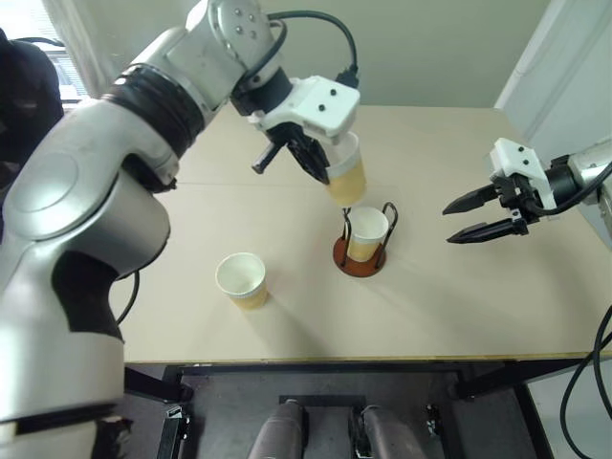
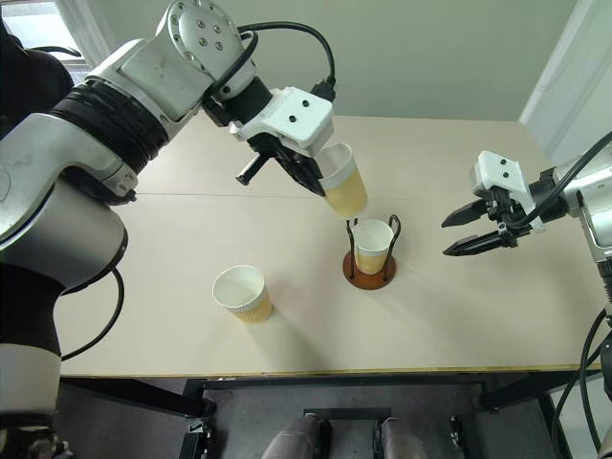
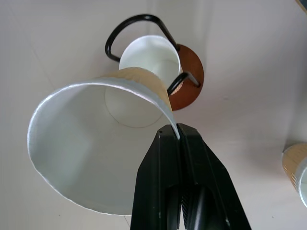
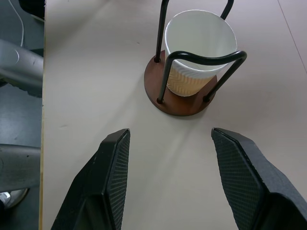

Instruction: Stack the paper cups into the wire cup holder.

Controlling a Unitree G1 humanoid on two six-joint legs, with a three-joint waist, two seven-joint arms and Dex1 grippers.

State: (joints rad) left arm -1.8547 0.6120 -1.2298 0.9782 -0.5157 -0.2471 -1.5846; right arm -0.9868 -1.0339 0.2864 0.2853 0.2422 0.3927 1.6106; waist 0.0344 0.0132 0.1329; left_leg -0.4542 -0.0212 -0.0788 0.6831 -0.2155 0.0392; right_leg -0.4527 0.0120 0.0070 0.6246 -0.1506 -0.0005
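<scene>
**Second cup poised over the holder**

Head views: the left gripper (image 2: 308,172) pinches a paper cup (image 2: 344,186) by its rim wall and holds it tilted in the air, its base just above and behind the wire cup holder (image 2: 370,271). One cup (image 2: 371,244) already sits upright in the holder; a third cup (image 2: 242,292) stands loose on the surface (image 2: 459,316), well apart on the robot's left. To finish this step well, I judge the held cup should be turned upright, centred over the seated cup's mouth between the wire loops, then lowered straight before letting go.

Left wrist view: the fingers (image 3: 165,158) are clenched on the cup's wall at the rim, one inside and one outside; the holder lies beyond the cup's base.

Right wrist view: the right gripper (image 4: 170,163) stands spread and empty, the holder with its cup ahead, near but apart.
</scene>
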